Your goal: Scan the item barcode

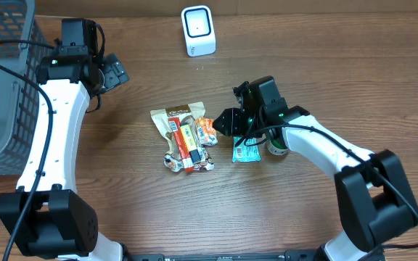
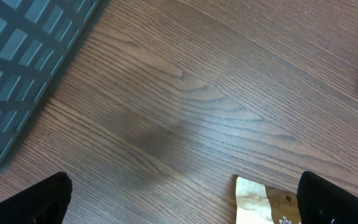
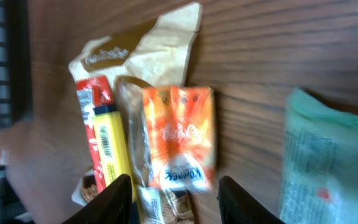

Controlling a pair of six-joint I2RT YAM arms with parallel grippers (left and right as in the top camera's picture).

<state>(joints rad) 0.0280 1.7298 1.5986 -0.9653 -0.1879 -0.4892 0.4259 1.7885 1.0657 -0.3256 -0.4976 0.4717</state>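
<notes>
Blur beneath our right gripper (image 3: 174, 186).
We see its jaws half apart over the orange packet (image 3: 179, 134), the green packet (image 3: 325, 162) cut off; left gripper (image 2: 185, 202) wide, empty.

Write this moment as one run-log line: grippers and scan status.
left gripper open, empty | right gripper open over orange packet | no item at scanner

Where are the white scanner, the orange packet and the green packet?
white scanner (image 1: 198, 30), overhead view, middle of its front face.
orange packet (image 3: 179, 134), right wrist view, centre of its printed face.
green packet (image 3: 328, 165), right wrist view, middle of its visible part.
</notes>
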